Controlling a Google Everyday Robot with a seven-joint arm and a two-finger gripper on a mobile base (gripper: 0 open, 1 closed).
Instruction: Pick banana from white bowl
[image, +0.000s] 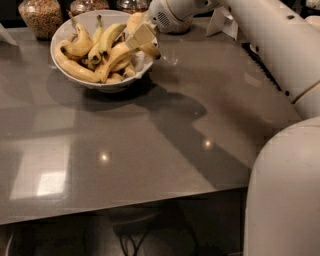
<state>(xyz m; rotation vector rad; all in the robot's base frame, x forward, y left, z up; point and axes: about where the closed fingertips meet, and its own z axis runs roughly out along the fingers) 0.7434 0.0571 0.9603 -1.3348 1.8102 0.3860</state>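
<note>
The white bowl stands at the table's far left, filled with several yellow bananas. The banana, thick and arched with a dark tip, lies along the bowl's right rim with its tip hanging over the edge. My gripper reaches in from the upper right and sits right on this banana's upper part, over the bowl's right side. Its wrist is just right of the bowl's back right rim. The other bananas lie piled to the left.
Glass jars of food stand behind the bowl. A white folded card stands at the back right. My arm crosses the upper right and my body fills the lower right. The table's front edge runs across the bottom.
</note>
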